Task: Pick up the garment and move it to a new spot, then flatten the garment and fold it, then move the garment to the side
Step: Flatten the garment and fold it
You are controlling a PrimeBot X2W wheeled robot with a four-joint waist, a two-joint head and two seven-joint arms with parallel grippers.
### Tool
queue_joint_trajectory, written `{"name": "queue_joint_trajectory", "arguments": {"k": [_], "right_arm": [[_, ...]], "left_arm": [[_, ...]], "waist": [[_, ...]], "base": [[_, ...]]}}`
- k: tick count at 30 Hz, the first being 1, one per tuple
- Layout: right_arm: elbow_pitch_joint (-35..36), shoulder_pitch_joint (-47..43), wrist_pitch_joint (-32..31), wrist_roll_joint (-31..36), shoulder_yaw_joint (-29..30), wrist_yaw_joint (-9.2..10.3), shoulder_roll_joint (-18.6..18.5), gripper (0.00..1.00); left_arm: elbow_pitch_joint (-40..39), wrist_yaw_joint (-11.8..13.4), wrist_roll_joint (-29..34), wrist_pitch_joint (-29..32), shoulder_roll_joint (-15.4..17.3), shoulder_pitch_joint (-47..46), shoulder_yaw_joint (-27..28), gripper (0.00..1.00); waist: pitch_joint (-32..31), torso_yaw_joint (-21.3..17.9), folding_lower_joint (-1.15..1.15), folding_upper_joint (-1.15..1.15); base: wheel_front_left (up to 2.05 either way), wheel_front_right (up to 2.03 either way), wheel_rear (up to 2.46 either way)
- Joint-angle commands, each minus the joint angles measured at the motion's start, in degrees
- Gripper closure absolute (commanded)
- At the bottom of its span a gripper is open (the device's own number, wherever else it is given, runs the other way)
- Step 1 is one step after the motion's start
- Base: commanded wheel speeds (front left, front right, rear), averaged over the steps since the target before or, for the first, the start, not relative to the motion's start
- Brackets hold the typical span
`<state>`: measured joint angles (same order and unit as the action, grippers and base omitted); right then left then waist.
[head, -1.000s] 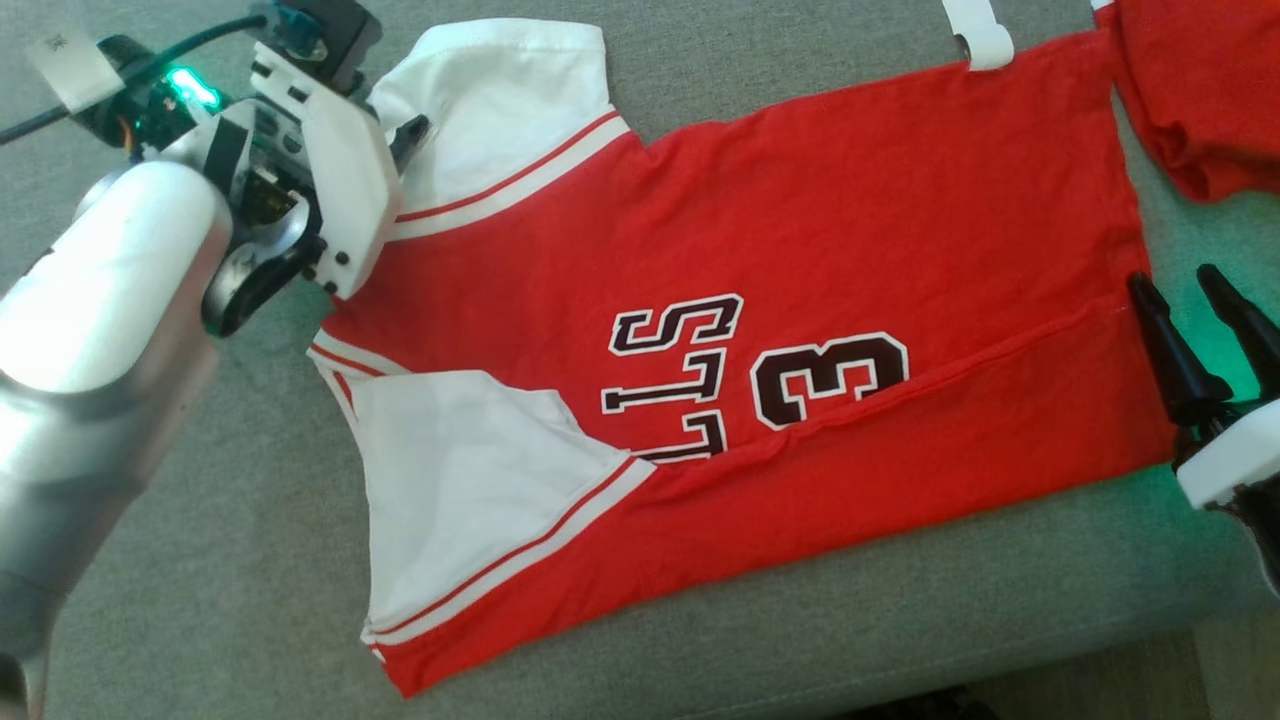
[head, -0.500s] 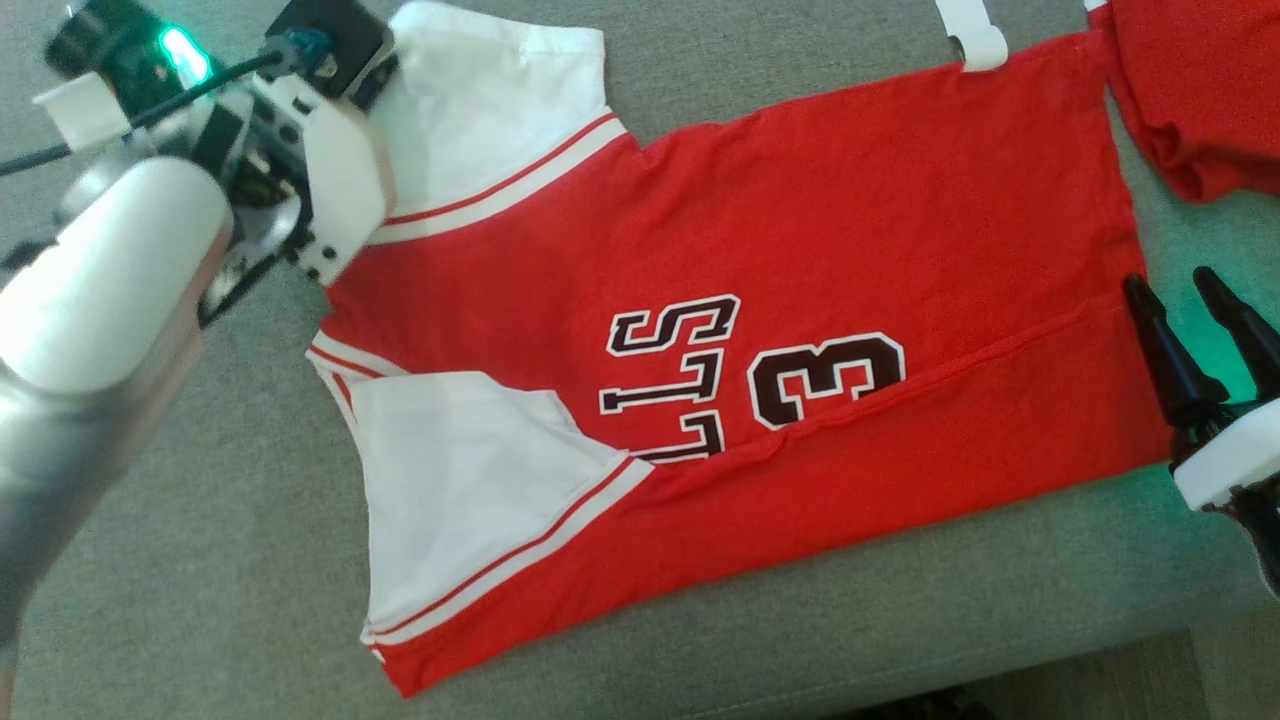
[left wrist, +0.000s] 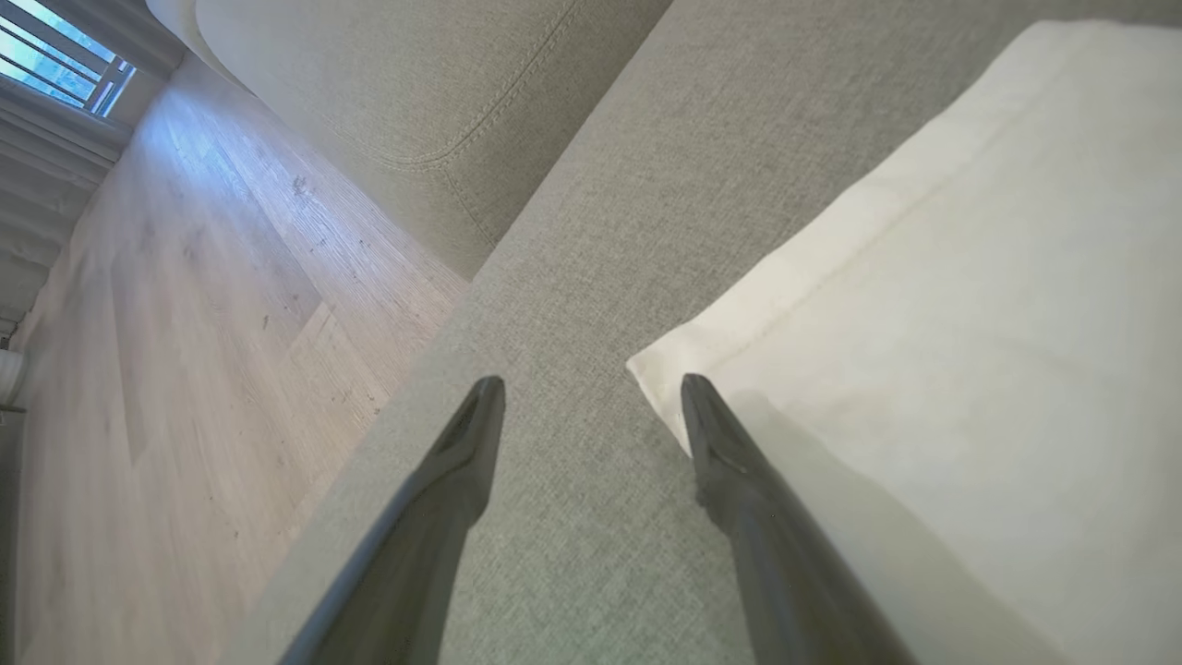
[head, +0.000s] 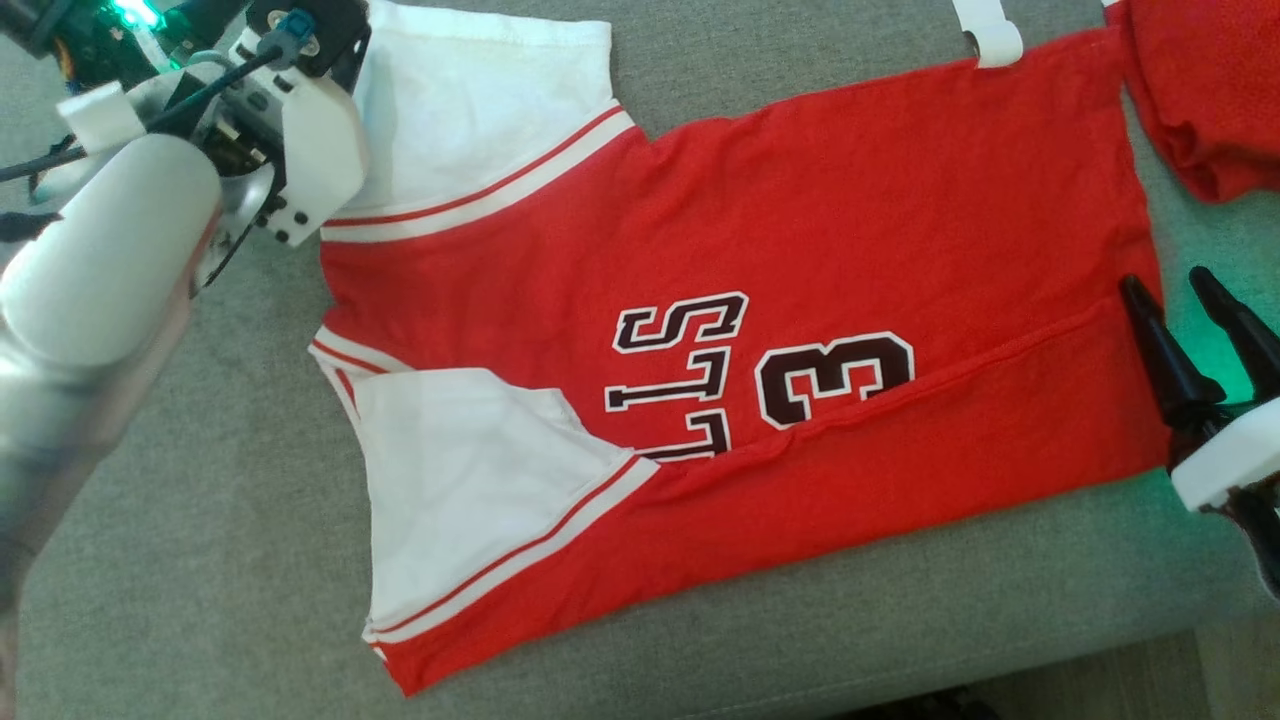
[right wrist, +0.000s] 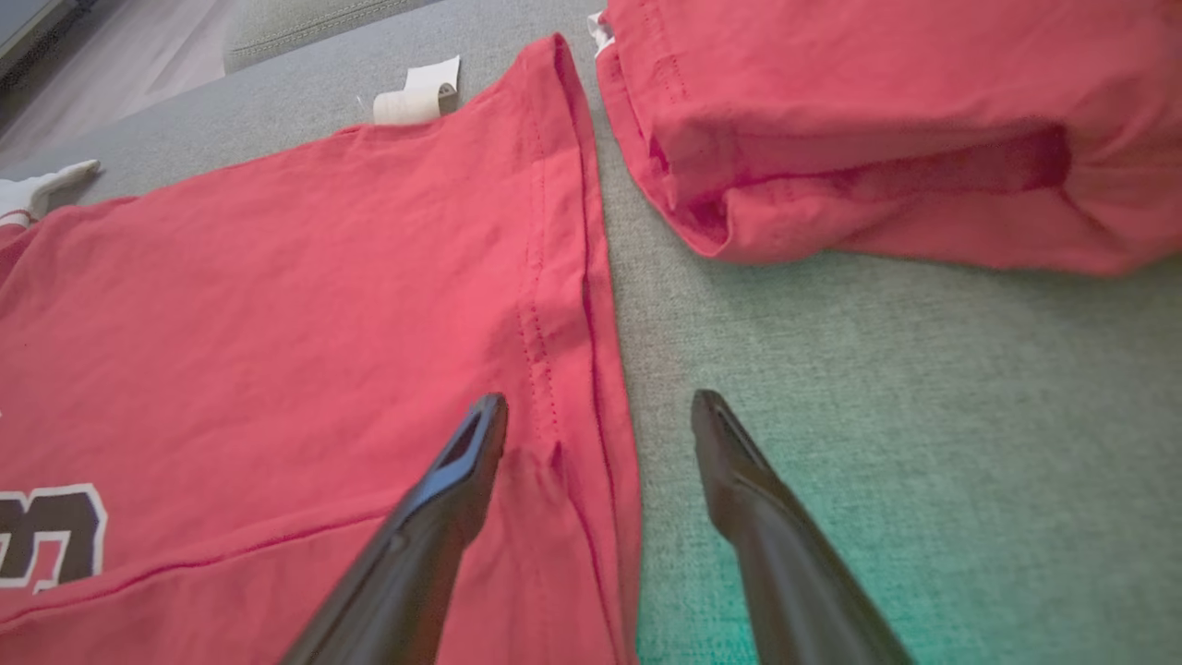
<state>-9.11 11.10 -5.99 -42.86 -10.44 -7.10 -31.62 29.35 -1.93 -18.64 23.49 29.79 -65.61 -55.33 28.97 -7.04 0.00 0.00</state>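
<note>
The right claw (head: 1165, 278) is held wide and empty astride the hem of the red garment (head: 850, 200), which is partly folded on the grey upholstered seat (head: 200, 550). "LLS" (head: 680, 370) and "3" (head: 835, 378) are printed on it in black, white-edged characters. Farther off, the left claw (left wrist: 591, 381) is held wide and empty at the white sleeve (left wrist: 970, 277) corner.
</note>
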Motion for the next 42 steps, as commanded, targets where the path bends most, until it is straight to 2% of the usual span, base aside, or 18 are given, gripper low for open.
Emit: {"name": "queue_joint_trajectory", "arguments": {"k": [1, 8, 20, 21, 22, 23, 24, 25, 34, 42], "right_arm": [[1.44, -0.87, 0.18, -0.22, -0.3, -0.39, -2.12, 0.0], [1.58, -0.43, -0.04, -0.22, -0.87, -0.39, -2.03, 0.0], [1.08, -0.64, 0.45, -0.17, -1.15, -0.39, -2.35, 0.0], [1.0, -0.72, 0.52, -0.2, -1.1, -0.39, -2.4, 0.0], [0.93, -0.8, 0.59, -0.23, -1.06, -0.39, -2.46, 0.0], [0.87, -0.84, 0.64, -0.26, -1.01, -0.39, -2.53, 0.0], [0.81, -0.85, 0.67, -0.28, -0.98, -0.39, -2.59, 0.0], [0.8, -0.8, 0.71, -0.27, -0.96, -0.39, -2.65, 0.0], [1.75, 1.44, 0.83, -0.88, -0.94, -0.39, -3.37, 0.0], [1.03, 10.34, -3.23, -0.97, -2.58, -0.39, -3.99, 0.0]], "left_arm": [[-0.4, 0.59, -0.59, -0.51, 1.13, -3.74, 3.01, 0.0], [5.41, -0.51, -5.78, -1.15, -2.54, -3.56, 5.12, 0.0], [12.66, -3.36, -12.9, 4.51, -5.38, -3.4, 6.43, 0.02], [12.79, -3.6, -13.71, 5.07, -5.56, -3.23, 6.59, 0.26], [12.81, -3.86, -14.46, 5.59, -5.7, -3.07, 6.69, 0.45], [12.71, -4.09, -15.18, 5.96, -5.82, -2.93, 6.78, 0.56], [12.59, -4.34, -15.87, 6.49, -5.91, -2.77, 6.75, 0.72], [12.39, -4.53, -16.33, 6.9, -5.87, -2.71, 6.62, 0.99], [10.31, -4.33, -14.77, 1.31, -4.25, -4.01, 6.25, 1.0], [10.15, -4.26, -14.27, -0.58, -3.96, -4.67, 5.98, 1.0]], "waist": [[0.07, -0.04, 0.0, 0.0], [0.49, -0.62, 0.0, 0.0], [0.78, -1.54, 0.0, 0.0], [0.75, -1.52, 0.0, 0.0], [0.72, -1.49, 0.0, 0.0], [0.68, -1.45, 0.0, 0.0], [0.64, -1.41, 0.0, 0.0], [0.62, -1.37, 0.0, 0.0], [0.15, -0.59, 0.0, 0.0], [0.01, 0.21, 0.0, 0.0]], "base": [[0.0, 0.0, 0.0], [0.0, 0.0, 0.0], [0.0, 0.0, 0.0], [0.0, 0.0, 0.0], [0.0, 0.0, 0.0], [0.0, 0.0, 0.0], [0.0, 0.0, 0.0], [0.0, 0.0, 0.0], [0.0, 0.0, 0.0], [0.0, 0.0, 0.0]]}}
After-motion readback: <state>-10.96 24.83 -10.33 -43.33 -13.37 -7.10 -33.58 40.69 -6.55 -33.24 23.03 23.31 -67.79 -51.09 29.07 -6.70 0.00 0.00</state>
